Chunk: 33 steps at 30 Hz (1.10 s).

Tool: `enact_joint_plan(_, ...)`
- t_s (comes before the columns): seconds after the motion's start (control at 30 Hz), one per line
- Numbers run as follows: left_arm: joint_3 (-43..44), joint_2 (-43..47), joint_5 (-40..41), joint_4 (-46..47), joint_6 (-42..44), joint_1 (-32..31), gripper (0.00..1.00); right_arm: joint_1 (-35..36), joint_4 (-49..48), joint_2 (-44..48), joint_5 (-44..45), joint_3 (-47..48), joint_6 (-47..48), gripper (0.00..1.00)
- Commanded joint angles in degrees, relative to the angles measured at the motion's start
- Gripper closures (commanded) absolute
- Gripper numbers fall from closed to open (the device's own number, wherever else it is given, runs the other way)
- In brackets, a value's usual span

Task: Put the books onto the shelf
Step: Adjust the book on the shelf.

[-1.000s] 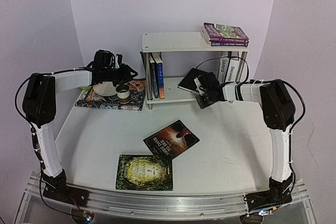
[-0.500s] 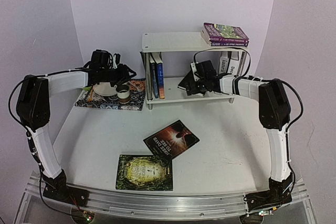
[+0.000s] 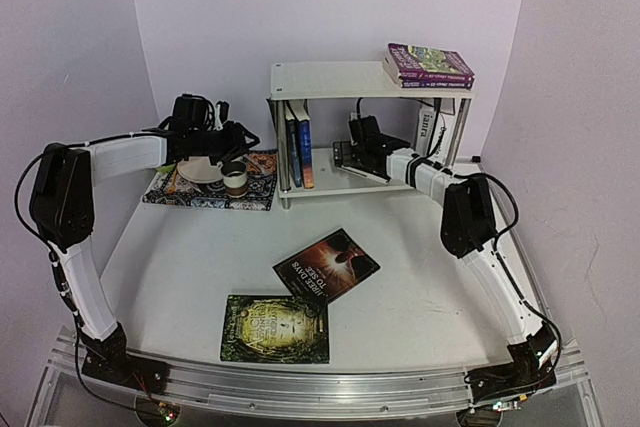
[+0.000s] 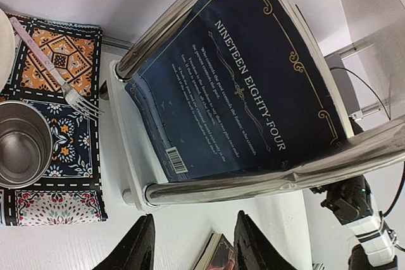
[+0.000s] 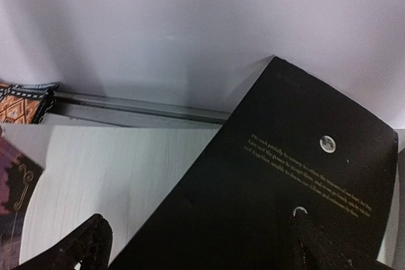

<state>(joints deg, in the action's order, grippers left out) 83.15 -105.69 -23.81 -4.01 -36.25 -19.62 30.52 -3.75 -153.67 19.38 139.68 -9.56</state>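
The right arm is stretched into the lower tier of the white shelf (image 3: 330, 79). Its gripper (image 5: 199, 229) has the jaws spread wide over a black book (image 5: 285, 175) that rests on the tier's white board. The left gripper (image 4: 195, 222) hovers beside the shelf's left end, above a patterned mat (image 4: 57, 61) — jaws partly apart, nothing between them. A dark blue book (image 4: 253, 93), titled Nineteen Eighty-Four, stands upright at that end behind the chrome legs. Two purple paperbacks (image 3: 430, 65) sit stacked on the top tier. Two more books — one dark red (image 3: 326, 265), one green (image 3: 276, 329) — lie flat on the worktop (image 3: 420, 277).
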Motion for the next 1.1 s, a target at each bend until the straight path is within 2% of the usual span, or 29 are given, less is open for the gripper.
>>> enact_joint_plan(0.0,0.29,2.00,0.44,2.25,0.99,-0.08,0.57,0.40,1.75,-5.64,4.15,7.57,-0.98,0.02)
enact_joint_plan(0.07,0.47,1.64,0.43,2.15,1.17,-0.07,0.57,0.35,2.67,-7.42,4.92,8.73,0.11,0.02)
enact_joint_plan(0.17,1.12,1.01,0.20,2.20,1.06,-0.08,0.56,0.47,9.00,-8.67,6.25,11.53,0.78,0.02)
enact_joint_plan(0.27,2.01,0.28,-0.31,2.12,0.85,-0.11,0.56,1.48,13.64,-5.82,9.47,8.58,2.50,0.02)
enact_joint_plan(0.4,2.35,0.00,-0.62,2.13,0.98,-0.07,0.56,2.50,24.04,-1.53,11.08,4.94,-2.14,0.04)
enact_joint_plan(0.57,1.86,0.17,-0.85,2.16,1.05,-0.08,0.56,2.73,36.30,2.09,5.80,1.59,-12.17,0.11)
enact_joint_plan(0.67,1.24,0.67,-0.74,2.15,1.01,-0.07,0.56,3.85,38.84,4.44,1.74,-2.29,-14.93,0.24)
enact_joint_plan(0.73,0.58,1.31,-0.71,2.15,1.01,-0.09,0.56,4.58,38.90,6.66,-0.55,-6.51,-15.71,0.40)
enact_joint_plan(0.8,-0.22,2.27,-0.51,2.15,1.01,-0.07,0.56,5.18,37.75,9.56,-3.30,-10.90,-15.91,0.63)
enact_joint_plan(0.83,-0.64,2.59,-0.38,2.16,1.01,-0.14,0.56,5.57,36.35,11.19,-4.62,-14.37,-15.90,0.71)
enact_joint_plan(0.9,-1.42,3.21,-0.36,2.16,1.01,-0.15,0.56,6.36,33.47,14.66,-6.07,-19.19,-15.67,0.78)
enact_joint_plan(1.0,-2.14,4.09,-0.33,2.10,1.01,-0.16,0.56,7.25,32.06,18.80,-6.04,-23.54,-15.57,0.80)
enact_joint_plan(1.07,-2.49,4.48,-0.18,2.10,1.15,-0.16,0.56,7.52,31.37,20.99,-5.96,-25.78,-15.43,0.91)
